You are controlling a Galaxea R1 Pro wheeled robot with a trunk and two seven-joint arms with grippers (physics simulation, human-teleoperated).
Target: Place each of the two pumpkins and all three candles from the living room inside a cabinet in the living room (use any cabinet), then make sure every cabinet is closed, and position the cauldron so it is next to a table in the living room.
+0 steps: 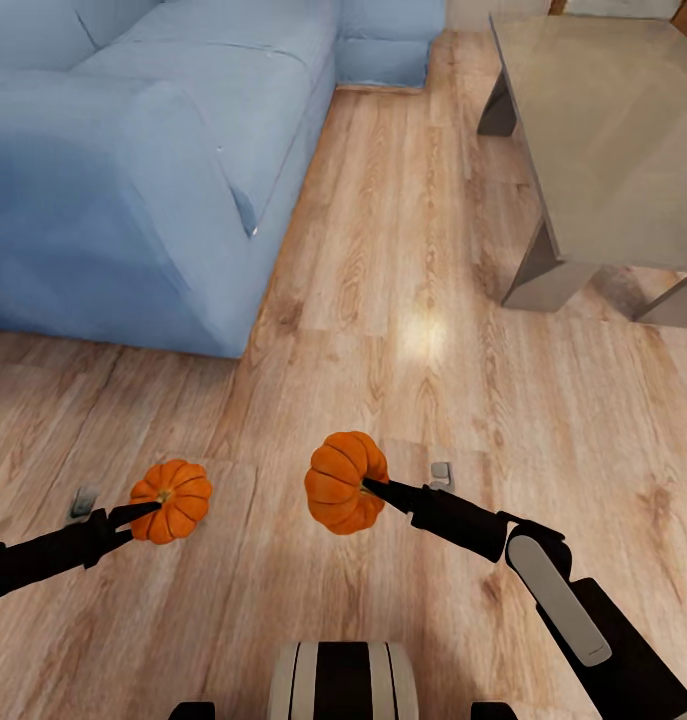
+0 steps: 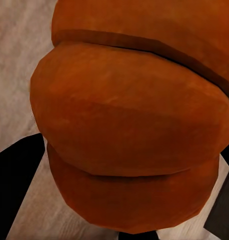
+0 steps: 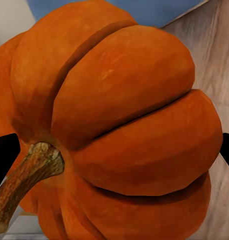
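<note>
In the head view the left end effector point(image 1: 143, 513) has its fingertips buried against the left pumpkin point(image 1: 172, 500), so the contact itself is hidden. The right end effector point(image 1: 375, 489) has its visible finger in front of the right pumpkin point(image 1: 344, 482). The sofa point(image 1: 133, 150) is cut off at the top and left edges, and the glass table point(image 1: 603, 150) runs out past the right edge. In both wrist views each pumpkin point(image 2: 129, 125) point(image 3: 129, 130) spills beyond the frame, and the fingers point(image 3: 4, 155) show merely as dark slivers at the sides.
</note>
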